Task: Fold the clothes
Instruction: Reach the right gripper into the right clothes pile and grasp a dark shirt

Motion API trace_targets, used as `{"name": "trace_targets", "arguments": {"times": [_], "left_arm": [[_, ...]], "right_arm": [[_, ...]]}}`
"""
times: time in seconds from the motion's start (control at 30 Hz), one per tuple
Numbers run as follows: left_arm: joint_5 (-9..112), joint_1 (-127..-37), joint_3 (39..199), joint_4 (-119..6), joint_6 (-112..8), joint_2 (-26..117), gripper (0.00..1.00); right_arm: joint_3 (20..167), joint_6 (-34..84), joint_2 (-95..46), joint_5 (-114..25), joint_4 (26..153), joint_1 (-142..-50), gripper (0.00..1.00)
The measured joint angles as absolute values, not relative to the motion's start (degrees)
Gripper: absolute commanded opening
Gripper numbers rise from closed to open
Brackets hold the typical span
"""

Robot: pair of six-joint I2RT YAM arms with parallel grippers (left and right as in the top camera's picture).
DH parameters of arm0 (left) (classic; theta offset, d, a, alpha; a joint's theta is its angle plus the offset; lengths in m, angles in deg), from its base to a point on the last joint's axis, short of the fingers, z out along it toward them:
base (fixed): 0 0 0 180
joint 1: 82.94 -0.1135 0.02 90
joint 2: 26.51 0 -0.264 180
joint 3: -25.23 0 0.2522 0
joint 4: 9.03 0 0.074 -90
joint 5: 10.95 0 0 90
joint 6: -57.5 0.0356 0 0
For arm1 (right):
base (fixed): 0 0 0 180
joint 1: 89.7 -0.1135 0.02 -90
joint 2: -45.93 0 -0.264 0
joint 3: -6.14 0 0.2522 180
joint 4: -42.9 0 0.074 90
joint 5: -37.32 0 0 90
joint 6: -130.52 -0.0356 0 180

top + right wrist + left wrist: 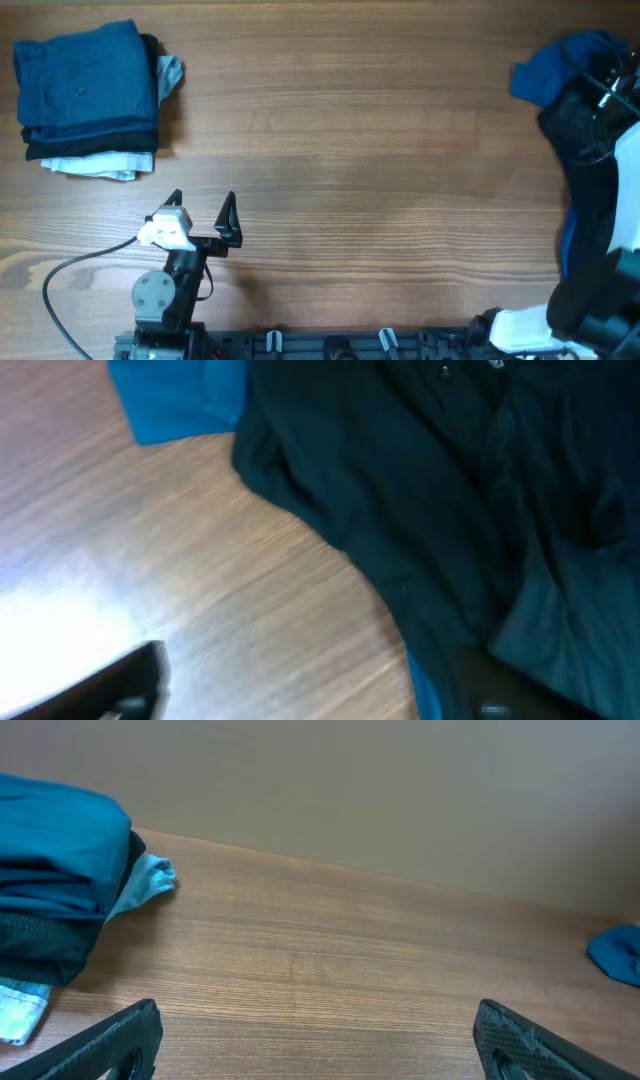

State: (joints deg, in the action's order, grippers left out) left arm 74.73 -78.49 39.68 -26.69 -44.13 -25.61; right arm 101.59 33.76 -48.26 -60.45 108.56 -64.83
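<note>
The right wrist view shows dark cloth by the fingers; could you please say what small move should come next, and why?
Probably lower the right gripper and close it on the edge of the dark navy shirt. Its fingers stand apart with nothing held, and the shirt's crumpled edge lies on the table between them, unfolded.

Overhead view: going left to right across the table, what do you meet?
Folded stack of teal-blue, dark navy and white cloth garments → open left end effector → loose heap of blue and near-black cloth garments.
</note>
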Motion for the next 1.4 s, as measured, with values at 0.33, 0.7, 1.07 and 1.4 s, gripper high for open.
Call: {"name": "trace_targets", "arguments": {"times": [0.33, 0.7, 1.07, 1.4], "left_arm": [[74.7, -78.5, 39.7, -26.7, -44.1, -25.6, 1.0], [74.7, -78.5, 39.7, -26.7, -44.1, -25.6, 1.0], [74.7, -78.5, 39.7, -26.7, -44.1, -25.6, 1.0], [74.7, -78.5, 39.7, -26.7, -44.1, -25.6, 1.0]], "right_arm": [[101.6, 34.4, -62.5, -58.0, 100.9, -48.9, 0.63], [101.5, 34.3, -68.8, -56.2, 99.6, -43.3, 0.64], [101.3, 34.3, -68.8, -59.2, 98.0, -43.3, 0.58], [100.5, 34.4, -69.0, -61.1, 97.3, -43.3, 0.48]]}}
